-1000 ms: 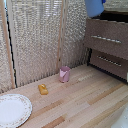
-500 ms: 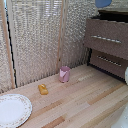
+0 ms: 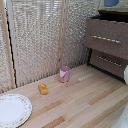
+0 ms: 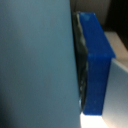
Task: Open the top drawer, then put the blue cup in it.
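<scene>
My tool's finger pad point(image 4: 95, 65) fills the wrist view, a blue block edge-on beside a pale blue-grey surface. I can't tell how the jaws stand. The fingers are out of the exterior view.

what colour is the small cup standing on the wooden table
Pink; the pink cup shows best in the exterior view.

Dark matte wooden top drawer point(image 3: 106, 39), silvery metal handle point(image 3: 106, 39).
</scene>
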Motion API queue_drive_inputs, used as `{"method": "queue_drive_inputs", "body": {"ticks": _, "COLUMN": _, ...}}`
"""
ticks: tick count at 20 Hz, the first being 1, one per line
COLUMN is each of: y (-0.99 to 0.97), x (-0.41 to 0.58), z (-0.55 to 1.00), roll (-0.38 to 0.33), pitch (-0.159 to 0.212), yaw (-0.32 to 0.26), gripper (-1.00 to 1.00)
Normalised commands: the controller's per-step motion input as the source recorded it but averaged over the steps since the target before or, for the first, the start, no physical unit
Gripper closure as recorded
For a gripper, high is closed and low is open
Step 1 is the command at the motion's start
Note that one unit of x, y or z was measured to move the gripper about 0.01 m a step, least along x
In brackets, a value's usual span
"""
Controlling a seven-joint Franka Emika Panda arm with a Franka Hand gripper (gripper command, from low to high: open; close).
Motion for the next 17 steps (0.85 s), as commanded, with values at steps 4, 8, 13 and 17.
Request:
{"method": "queue_drive_inputs", "body": {"ticks": 4, "y": -0.15, "x": -0.004, "z": -0.15, "roll": 0.002, "pitch": 0.081, "yaw": -0.063, "gripper": 1.00}}
{"method": "queue_drive_inputs", "body": {"ticks": 8, "y": -0.04, "x": 0.010, "z": 0.17, "roll": 0.000, "pitch": 0.071, "yaw": -0.007, "gripper": -1.00}}
{"method": "queue_drive_inputs", "body": {"ticks": 13, "y": -0.11, "x": 0.219, "z": 0.78, "roll": 0.014, "pitch": 0.012, "yaw": -0.003, "gripper": -1.00}}
{"method": "queue_drive_inputs", "body": {"ticks": 17, "y": 0.03, "x": 0.236, "z": 0.93, "roll": -0.006, "pitch": -0.016, "yaw": -0.029, "gripper": -1.00}}
